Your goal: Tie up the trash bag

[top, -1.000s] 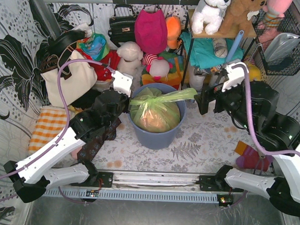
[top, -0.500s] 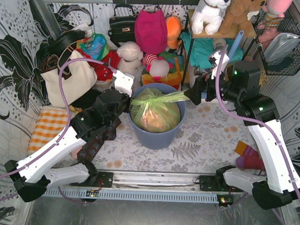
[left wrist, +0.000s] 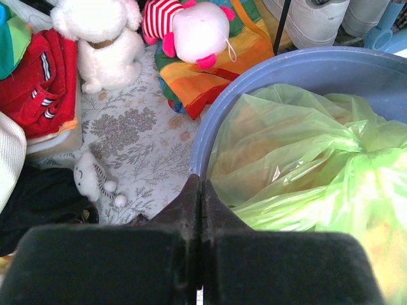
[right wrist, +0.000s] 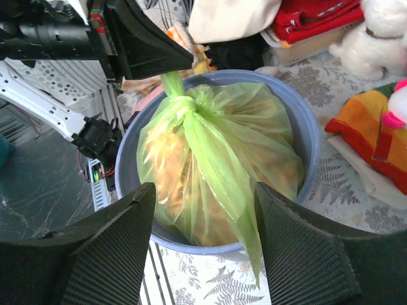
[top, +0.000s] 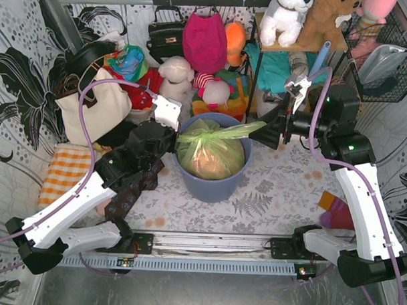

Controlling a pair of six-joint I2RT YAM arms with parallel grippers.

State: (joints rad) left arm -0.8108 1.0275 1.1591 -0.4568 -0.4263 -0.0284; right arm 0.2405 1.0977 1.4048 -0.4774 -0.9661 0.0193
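Trash bag [top: 210, 149], in the blue bin [top: 212, 186] mid-table, already shows one knot [right wrist: 181, 105]; left gripper [left wrist: 201, 184] pressed together, seemingly pinching one tail, right gripper [right wrist: 203, 190] spread around the other; tightening likely remains.

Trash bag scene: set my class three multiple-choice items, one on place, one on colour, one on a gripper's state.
1. Where is the trash bag? A on a shelf; B inside the blue bin; C flat on the table.
2. What colour is it? A magenta; B white; C lime green.
3. The right gripper is: A open; B shut on a toy; C shut on the bin's rim.
Answers: B, the bin's wall rings it; C, every view shows green; A, its fingers stand wide apart.
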